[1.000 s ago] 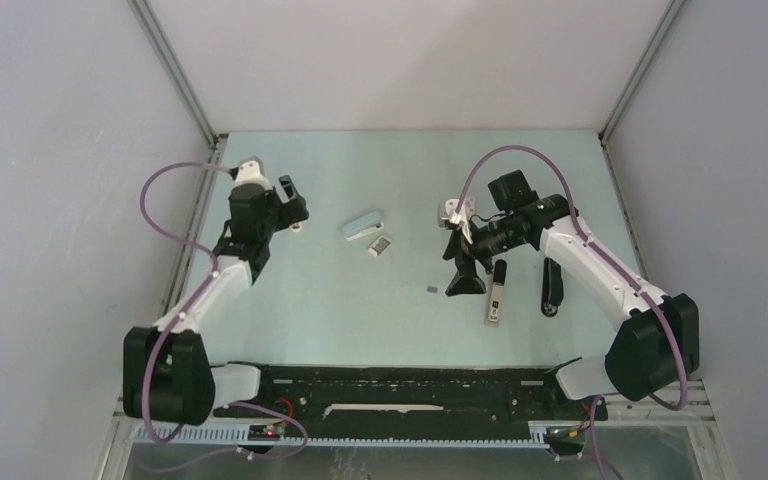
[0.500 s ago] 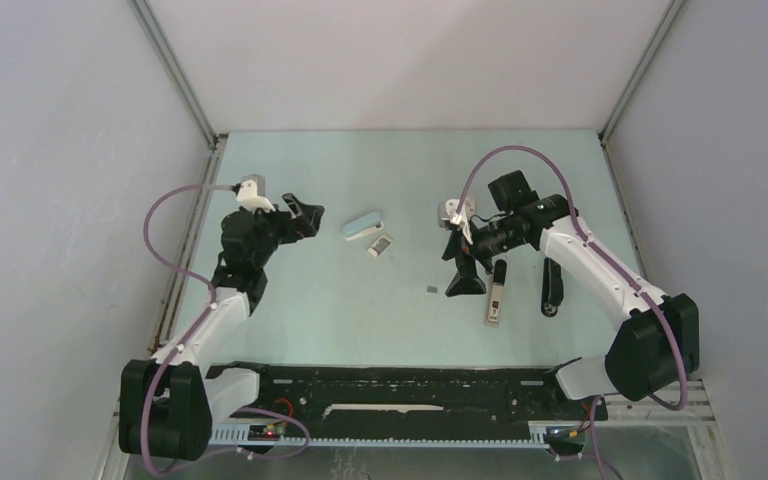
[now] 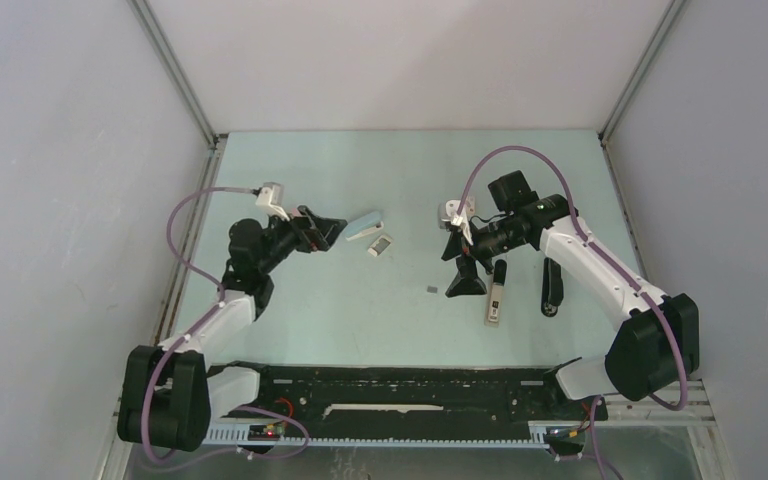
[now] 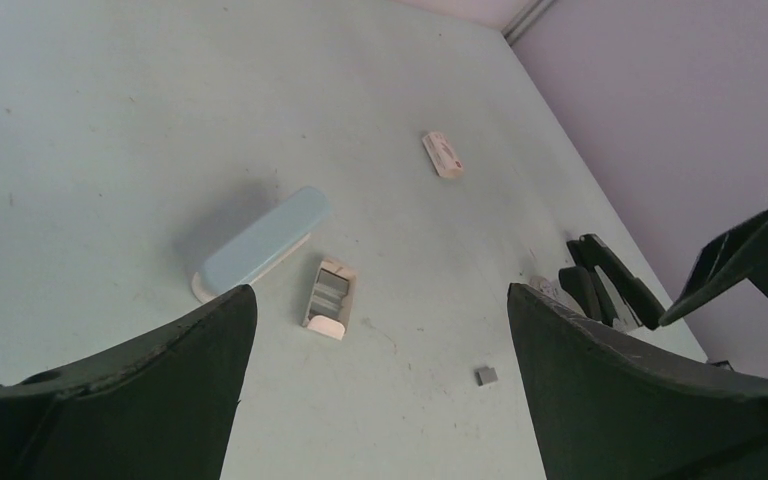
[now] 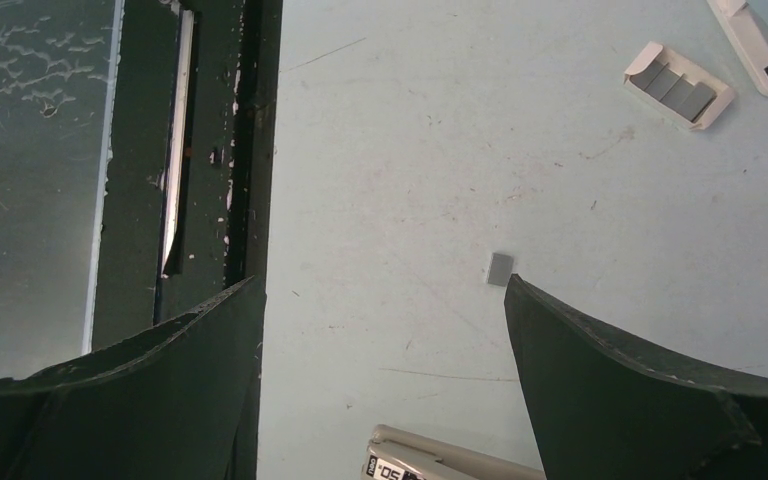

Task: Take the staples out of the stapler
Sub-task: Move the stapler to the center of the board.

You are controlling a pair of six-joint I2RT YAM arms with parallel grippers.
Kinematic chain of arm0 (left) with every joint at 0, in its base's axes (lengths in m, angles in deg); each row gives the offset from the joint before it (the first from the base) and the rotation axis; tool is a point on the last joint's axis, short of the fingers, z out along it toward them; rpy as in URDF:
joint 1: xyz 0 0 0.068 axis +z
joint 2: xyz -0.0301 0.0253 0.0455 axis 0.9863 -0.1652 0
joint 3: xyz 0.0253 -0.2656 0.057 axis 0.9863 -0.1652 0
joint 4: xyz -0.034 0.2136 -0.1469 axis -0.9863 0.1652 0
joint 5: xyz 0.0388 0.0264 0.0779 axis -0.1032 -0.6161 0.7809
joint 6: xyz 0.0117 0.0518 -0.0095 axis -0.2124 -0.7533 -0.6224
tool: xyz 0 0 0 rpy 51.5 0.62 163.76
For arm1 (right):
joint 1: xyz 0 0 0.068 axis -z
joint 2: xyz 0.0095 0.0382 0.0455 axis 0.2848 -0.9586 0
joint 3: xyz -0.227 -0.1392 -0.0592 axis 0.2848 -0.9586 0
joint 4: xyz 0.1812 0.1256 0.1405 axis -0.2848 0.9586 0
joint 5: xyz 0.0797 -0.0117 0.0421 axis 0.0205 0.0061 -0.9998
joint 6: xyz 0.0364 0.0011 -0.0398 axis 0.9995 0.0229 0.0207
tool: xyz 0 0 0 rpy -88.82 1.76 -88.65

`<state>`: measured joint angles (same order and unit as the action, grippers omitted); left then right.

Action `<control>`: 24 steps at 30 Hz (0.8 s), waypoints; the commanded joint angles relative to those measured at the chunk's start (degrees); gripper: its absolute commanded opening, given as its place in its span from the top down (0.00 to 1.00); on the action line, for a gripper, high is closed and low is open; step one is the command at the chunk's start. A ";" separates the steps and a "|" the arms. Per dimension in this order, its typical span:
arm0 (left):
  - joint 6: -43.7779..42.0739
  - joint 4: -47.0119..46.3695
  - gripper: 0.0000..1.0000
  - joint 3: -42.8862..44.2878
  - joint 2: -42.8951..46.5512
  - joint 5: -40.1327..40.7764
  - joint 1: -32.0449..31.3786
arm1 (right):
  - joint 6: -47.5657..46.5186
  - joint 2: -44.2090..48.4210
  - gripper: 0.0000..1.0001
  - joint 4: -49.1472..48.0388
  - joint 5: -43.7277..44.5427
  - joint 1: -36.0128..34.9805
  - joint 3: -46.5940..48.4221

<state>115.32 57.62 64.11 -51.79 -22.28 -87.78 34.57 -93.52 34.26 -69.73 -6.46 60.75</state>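
Note:
A light blue stapler [image 3: 363, 226] [image 4: 260, 240] lies shut on the table, just right of my open left gripper [image 3: 322, 228] [image 4: 380, 300]. Beside it lies a small open box [image 3: 381, 245] [image 4: 328, 297] [image 5: 678, 87] holding grey strips of staples. One loose grey piece of staples [image 3: 432, 290] [image 4: 486, 375] [image 5: 500, 268] lies on the mat by the tip of my open right gripper [image 3: 472, 282] [image 5: 382, 283]. A beige stapler [image 3: 495, 303] [image 5: 450, 462] lies under that gripper, to the right of the fingers, untouched.
A black stapler [image 3: 552, 290] [image 4: 605, 290] lies right of the beige one. A small pink-and-white item [image 4: 443, 155] lies farther off on the mat. The black rail [image 5: 210, 150] runs along the table's near edge. Walls enclose the left, back and right.
My left arm has swung right, bringing its gripper close to the light blue stapler. The right arm and the objects have not moved.

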 commanded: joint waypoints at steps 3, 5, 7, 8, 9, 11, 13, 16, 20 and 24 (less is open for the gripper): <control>-0.56 -7.83 0.00 -1.72 -0.25 -2.98 -1.62 | -1.37 0.88 0.00 0.82 -1.37 -0.37 0.03; -1.01 -7.82 0.00 -1.08 -1.65 -3.34 -2.54 | -1.28 0.82 0.00 0.76 -1.38 -0.42 0.04; -1.64 -7.64 0.00 -0.66 -2.75 -2.54 -3.49 | -1.20 0.76 0.00 0.64 -1.28 -0.38 -0.01; -2.04 -7.36 0.00 -0.50 -3.22 -1.98 -3.89 | -1.20 0.75 0.00 0.66 -1.23 -0.38 0.02; -2.44 -6.95 0.00 -0.28 -3.58 -1.59 -4.22 | -1.15 0.63 0.00 0.67 -1.17 -0.37 0.05; -3.13 -5.96 0.00 0.04 -3.94 -0.95 -4.65 | -1.20 0.53 0.00 0.64 -1.07 -0.35 -0.01; -3.93 -4.53 0.00 0.20 -3.70 -0.41 -4.81 | -1.20 0.29 0.00 0.61 -0.94 -0.29 0.03; -5.30 -2.28 0.00 0.16 -2.73 0.65 -4.91 | -1.37 0.01 0.00 0.52 -0.70 -0.33 0.06; -6.41 -0.97 0.00 -0.31 -1.90 1.49 -4.87 | -1.22 -0.44 0.00 0.28 -0.15 -0.44 0.03; -7.91 -1.35 0.00 -0.75 -1.85 1.92 -5.12 | -0.87 -0.57 0.00 -0.18 0.43 -0.63 0.06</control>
<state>110.71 56.74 62.84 -55.13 -21.65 -92.39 34.39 -93.97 34.50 -69.43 -6.57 60.75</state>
